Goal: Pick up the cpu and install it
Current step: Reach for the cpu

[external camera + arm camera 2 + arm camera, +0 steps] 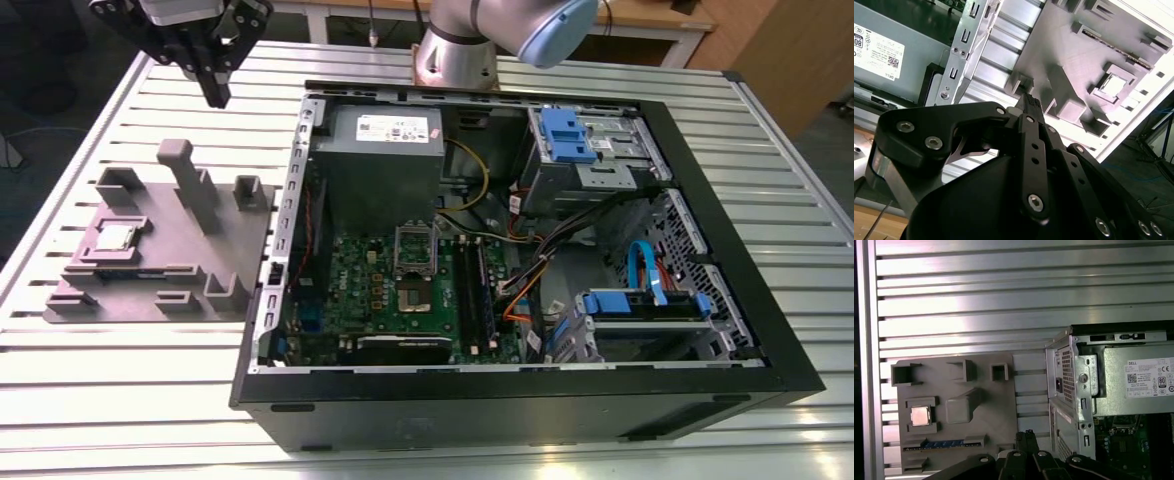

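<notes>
Hovering over slatted metal tabletop [134, 400], black claw [215, 98] pinched narrow, empty, near grey moulded tray [174, 265]; small square silver-topped cpu [118, 237] sits apart, seated in tray recess, likely keeping it located for pickup.

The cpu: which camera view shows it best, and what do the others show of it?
The first wrist view: the cpu faces the camera squarely in its grey tray pocket. The exterior view shows it obliquely; the second wrist view shows it tilted and overbright.
</notes>
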Available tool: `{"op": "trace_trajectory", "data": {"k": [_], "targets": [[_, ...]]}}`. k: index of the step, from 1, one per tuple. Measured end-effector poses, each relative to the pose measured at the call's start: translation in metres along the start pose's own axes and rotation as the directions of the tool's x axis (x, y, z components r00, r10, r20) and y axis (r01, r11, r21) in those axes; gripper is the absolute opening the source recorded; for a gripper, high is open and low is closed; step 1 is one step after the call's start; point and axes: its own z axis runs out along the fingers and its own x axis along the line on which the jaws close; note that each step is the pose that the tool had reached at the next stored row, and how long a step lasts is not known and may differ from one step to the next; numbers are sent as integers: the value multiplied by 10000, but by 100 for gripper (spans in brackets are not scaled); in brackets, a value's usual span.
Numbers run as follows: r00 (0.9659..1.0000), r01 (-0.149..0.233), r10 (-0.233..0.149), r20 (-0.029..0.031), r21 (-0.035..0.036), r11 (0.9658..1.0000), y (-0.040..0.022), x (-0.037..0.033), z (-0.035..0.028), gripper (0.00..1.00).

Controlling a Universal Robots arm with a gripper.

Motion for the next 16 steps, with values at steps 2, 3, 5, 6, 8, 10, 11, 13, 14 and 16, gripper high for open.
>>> {"op": "trace_trajectory", "data": {"k": [2, 3, 5, 6, 8, 10, 11, 13, 14, 16], "targets": [[10000, 0, 0, 0, 0, 10000, -1, 8, 0, 11], [10000, 0, 0, 0, 1, 10000, -1, 12, 0, 11], [10000, 0, 0, 0, 0, 10000, -2, 24, 0, 11], [10000, 0, 0, 0, 0, 10000, -3, 32, 0, 11], [10000, 0, 0, 0, 0, 10000, -4, 49, 0, 11], [10000, 0, 0, 0, 0, 10000, -5, 64, 0, 11], [10000, 0, 0, 0, 0, 10000, -6, 72, 0, 11], [10000, 0, 0, 0, 0, 10000, -7, 85, 0, 11], [10000, 0, 0, 1, 0, 10000, -7, 91, 0, 11], [10000, 0, 0, 0, 0, 10000, -8, 104, 0, 11]]}}
